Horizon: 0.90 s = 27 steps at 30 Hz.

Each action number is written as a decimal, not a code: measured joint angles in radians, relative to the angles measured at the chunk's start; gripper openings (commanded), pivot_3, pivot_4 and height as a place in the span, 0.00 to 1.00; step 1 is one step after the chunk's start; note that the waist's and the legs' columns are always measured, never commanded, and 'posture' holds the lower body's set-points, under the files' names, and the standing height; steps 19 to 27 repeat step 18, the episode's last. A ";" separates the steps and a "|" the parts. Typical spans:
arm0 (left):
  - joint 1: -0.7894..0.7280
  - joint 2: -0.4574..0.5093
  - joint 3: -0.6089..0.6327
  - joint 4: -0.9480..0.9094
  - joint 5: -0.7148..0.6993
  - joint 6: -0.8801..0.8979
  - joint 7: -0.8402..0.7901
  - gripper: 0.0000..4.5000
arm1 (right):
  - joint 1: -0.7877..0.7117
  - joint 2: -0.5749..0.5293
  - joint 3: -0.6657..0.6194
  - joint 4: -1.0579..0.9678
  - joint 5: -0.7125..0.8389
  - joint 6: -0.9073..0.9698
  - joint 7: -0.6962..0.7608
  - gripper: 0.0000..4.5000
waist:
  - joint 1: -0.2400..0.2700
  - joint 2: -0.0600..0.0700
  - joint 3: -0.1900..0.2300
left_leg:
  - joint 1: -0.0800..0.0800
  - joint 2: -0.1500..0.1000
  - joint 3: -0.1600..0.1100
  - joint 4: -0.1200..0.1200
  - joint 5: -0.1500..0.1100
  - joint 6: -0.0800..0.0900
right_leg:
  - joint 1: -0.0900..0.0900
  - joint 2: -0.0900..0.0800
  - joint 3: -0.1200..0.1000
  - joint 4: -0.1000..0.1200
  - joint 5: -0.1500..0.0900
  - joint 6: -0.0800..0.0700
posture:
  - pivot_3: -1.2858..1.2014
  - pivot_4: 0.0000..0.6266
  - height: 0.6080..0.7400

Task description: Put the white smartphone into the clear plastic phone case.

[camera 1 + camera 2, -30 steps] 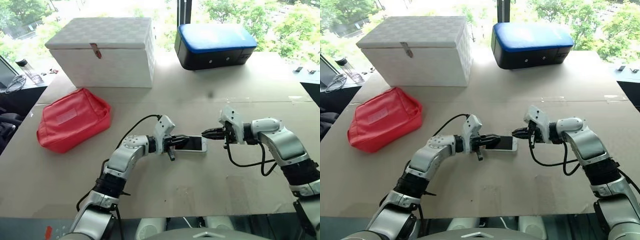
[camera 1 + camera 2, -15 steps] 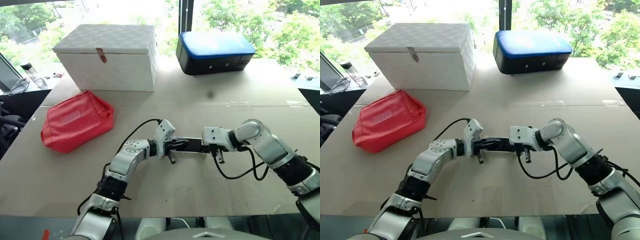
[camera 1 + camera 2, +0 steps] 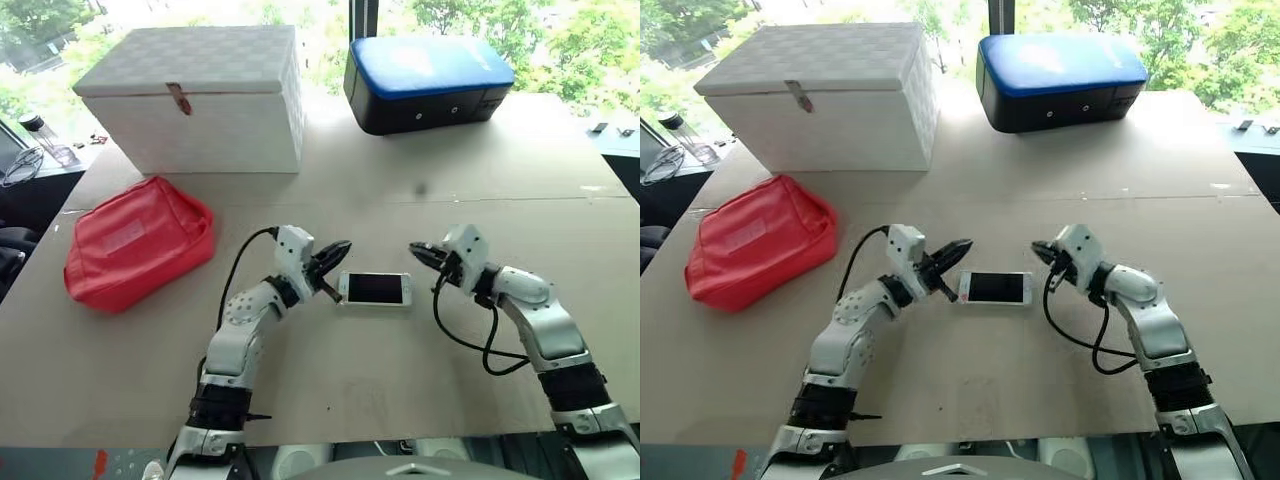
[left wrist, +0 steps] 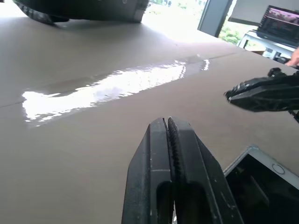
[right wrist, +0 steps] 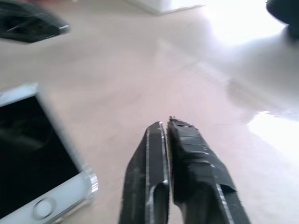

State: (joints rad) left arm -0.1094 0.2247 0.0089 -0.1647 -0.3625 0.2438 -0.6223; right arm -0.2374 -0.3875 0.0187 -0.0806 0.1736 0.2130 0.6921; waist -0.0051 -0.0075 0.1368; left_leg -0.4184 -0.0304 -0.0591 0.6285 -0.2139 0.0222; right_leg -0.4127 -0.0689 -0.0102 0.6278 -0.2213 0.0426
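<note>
The phone (image 3: 375, 289) lies flat and screen up on the brown table (image 3: 400, 380), a little below the middle of the left eye view, its long side running across the frame and its home button toward the right. A glinting rim edges it in the wrist views, but I cannot tell whether that is the case or the phone's own silvery edge. The left gripper (image 3: 338, 247) hangs just to the upper left of the phone, its black tips aimed toward the frame's right and apart from the phone. In the left wrist view its fingers (image 4: 159, 154) are pressed together with only a thin seam between them, and nothing is between them. The right gripper (image 3: 417, 249) sits near the phone's right end, a little higher in the frame, tips aimed left, also clear of the phone. In the right wrist view its fingers (image 5: 184, 154) likewise lie closed against each other and empty, with the phone's home-button end low on that frame's left. The two grippers face each other across the phone, neither touching it. A red pouch (image 3: 135, 243) lies at the left of the left eye view, well apart from the phone. A white box (image 3: 195, 95) with a small red latch stands at upper left, and a black case with a blue top (image 3: 428, 80) stands at upper right by the window.
</note>
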 measured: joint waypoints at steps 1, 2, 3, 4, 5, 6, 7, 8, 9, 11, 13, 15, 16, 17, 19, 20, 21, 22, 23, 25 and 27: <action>0.037 0.005 0.020 -0.049 -0.026 0.022 0.012 0.39 | 0.023 0.000 -0.018 -0.022 0.008 0.001 -0.015 0.41 | 0.001 0.000 0.001 | 0.000 0.000 0.000 -0.001 -0.001 0.002 | 0.000 0.000 0.000 -0.002 0.000 0.000 | 0.52 0.24 1.00; 0.072 0.014 0.036 -0.093 -0.045 0.040 0.020 0.51 | 0.052 0.000 -0.031 -0.046 0.016 0.002 -0.023 0.53 | 0.001 0.000 0.002 | 0.000 0.000 0.001 -0.001 -0.003 0.005 | 0.000 0.000 0.000 -0.002 -0.001 0.001 | 0.52 0.24 1.00; 0.103 0.025 0.050 -0.140 -0.064 0.059 0.032 0.61 | 0.083 -0.001 -0.035 -0.075 0.023 0.003 -0.025 0.64 | 0.003 0.001 0.005 | 0.000 0.000 0.001 -0.001 -0.004 0.006 | 0.000 0.000 0.000 -0.002 -0.001 0.001 | 0.52 0.24 1.00; 0.142 0.035 0.068 -0.197 -0.084 0.080 0.045 0.72 | 0.125 -0.007 -0.038 -0.111 0.037 0.003 -0.022 0.75 | 0.005 0.001 0.006 | 0.000 -0.001 0.001 0.000 -0.005 0.008 | 0.001 -0.001 0.000 -0.002 -0.001 0.001 | 0.52 0.24 1.00; 0.161 0.042 0.076 -0.223 -0.097 0.089 0.050 0.82 | 0.145 -0.012 -0.039 -0.126 0.045 0.004 -0.020 0.85 | 0.006 0.001 0.007 | 0.000 -0.001 0.001 0.001 -0.006 0.008 | 0.001 -0.001 0.000 -0.002 -0.001 0.001 | 0.52 0.24 1.00; 0.194 0.053 0.089 -0.270 -0.118 0.112 0.060 0.94 | 0.183 -0.028 -0.051 -0.154 0.061 0.007 -0.010 0.97 | 0.010 0.001 0.008 | 0.000 -0.001 0.001 0.001 -0.006 0.009 | 0.002 -0.001 0.000 -0.002 -0.001 0.001 | 0.52 0.24 1.00; 0.240 0.071 0.106 -0.326 -0.143 0.135 0.066 0.98 | 0.238 -0.057 -0.076 -0.190 0.081 0.008 0.004 1.00 | 0.016 0.001 0.010 | 0.000 -0.001 0.001 0.002 -0.006 0.009 | 0.002 -0.001 -0.001 -0.002 -0.003 -0.002 | 0.52 0.24 1.00; 0.277 0.089 0.121 -0.363 -0.156 0.150 0.071 0.98 | 0.281 -0.082 -0.102 -0.208 0.095 0.012 0.012 1.00 | 0.019 0.001 0.011 | 0.001 -0.001 0.001 0.003 -0.006 0.009 | 0.003 -0.001 0.000 -0.002 -0.004 -0.002 | 0.52 0.24 1.00; 0.316 0.106 0.144 -0.392 -0.171 0.166 0.078 0.98 | 0.329 -0.109 -0.136 -0.220 0.109 0.019 0.024 1.00 | 0.021 0.000 0.012 | 0.002 -0.001 0.001 0.004 -0.006 0.009 | 0.005 -0.001 -0.001 -0.002 -0.004 -0.001 | 0.52 0.24 1.00; 0.373 0.136 0.184 -0.432 -0.193 0.180 0.081 0.98 | 0.424 -0.154 -0.195 -0.251 0.136 0.024 0.047 1.00 | 0.021 -0.001 0.015 | 0.003 0.000 0.001 0.005 -0.006 0.009 | 0.006 -0.001 -0.002 -0.002 -0.006 0.002 | 0.52 0.24 1.00; 0.426 0.158 0.213 -0.459 -0.214 0.185 0.073 0.98 | 0.520 -0.187 -0.235 -0.293 0.157 0.024 0.076 1.00 | 0.020 -0.001 0.016 | 0.004 0.001 0.001 0.005 -0.006 0.009 | 0.006 -0.001 -0.002 -0.001 -0.006 0.002 | 0.52 0.24 1.00; 0.467 0.185 0.238 -0.473 -0.229 0.192 0.067 0.98 | 0.593 -0.207 -0.268 -0.314 0.166 0.011 0.099 1.00 | 0.018 -0.001 0.016 | 0.005 0.003 0.001 0.005 -0.006 0.009 | 0.007 -0.001 -0.003 0.000 -0.006 0.002 | 0.52 0.24 1.00; 0.487 0.203 0.241 -0.482 -0.231 0.199 0.061 0.98 | 0.626 -0.209 -0.288 -0.327 0.168 0.000 0.104 1.00 | 0.018 -0.001 0.017 | 0.005 0.004 0.002 0.005 -0.007 0.008 | 0.006 -0.001 -0.004 0.000 -0.006 0.002 | 0.52 0.24 1.00; 0.502 0.212 0.245 -0.485 -0.231 0.202 0.057 0.98 | 0.645 -0.210 -0.302 -0.337 0.169 -0.004 0.106 1.00 | 0.016 -0.001 0.017 | 0.005 0.005 0.003 0.005 -0.007 0.007 | 0.006 -0.001 -0.004 0.000 -0.006 0.002 | 0.52 0.24 1.00; 0.515 0.218 0.250 -0.485 -0.232 0.204 0.054 0.98 | 0.666 -0.211 -0.314 -0.346 0.170 -0.009 0.107 1.00 | 0.017 -0.001 0.017 | 0.006 0.005 0.003 0.005 -0.007 0.007 | 0.006 -0.001 -0.004 0.000 -0.006 0.002 | 0.52 0.24 1.00; 0.515 0.218 0.250 -0.485 -0.232 0.204 0.054 0.98 | 0.666 -0.211 -0.314 -0.346 0.170 -0.009 0.107 1.00 | 0.017 -0.001 0.017 | 0.006 0.005 0.003 0.005 -0.007 0.007 | 0.006 -0.001 -0.004 0.000 -0.006 0.002 | 0.52 0.24 1.00; 0.515 0.218 0.250 -0.485 -0.232 0.204 0.054 0.98 | 0.666 -0.211 -0.314 -0.346 0.170 -0.009 0.107 1.00 | 0.017 -0.001 0.017 | 0.006 0.005 0.003 0.005 -0.007 0.007 | 0.006 -0.001 -0.004 0.000 -0.006 0.002 | 0.52 0.24 1.00; 0.515 0.218 0.250 -0.485 -0.232 0.204 0.054 0.98 | 0.666 -0.211 -0.314 -0.346 0.170 -0.009 0.107 1.00 | 0.017 -0.001 0.017 | 0.006 0.005 0.003 0.005 -0.007 0.007 | 0.006 -0.001 -0.004 0.000 -0.006 0.002 | 0.52 0.24 1.00; 0.515 0.218 0.250 -0.485 -0.232 0.204 0.054 0.98 | 0.666 -0.211 -0.314 -0.346 0.170 -0.009 0.107 1.00 | 0.017 -0.001 0.017 | 0.006 0.005 0.003 0.005 -0.007 0.007 | 0.006 -0.001 -0.004 0.000 -0.006 0.002 | 0.52 0.24 1.00; 0.515 0.218 0.250 -0.485 -0.232 0.204 0.054 0.98 | 0.666 -0.211 -0.314 -0.346 0.170 -0.009 0.107 1.00 | 0.017 -0.001 0.017 | 0.006 0.005 0.003 0.005 -0.007 0.007 | 0.006 -0.001 -0.004 0.000 -0.006 0.002 | 0.52 0.24 1.00; 0.515 0.218 0.250 -0.485 -0.232 0.204 0.054 0.98 | 0.666 -0.211 -0.314 -0.346 0.170 -0.009 0.107 1.00 | 0.017 -0.001 0.017 | 0.006 0.005 0.003 0.005 -0.007 0.007 | 0.006 -0.001 -0.004 0.000 -0.006 0.002 | 0.52 0.24 1.00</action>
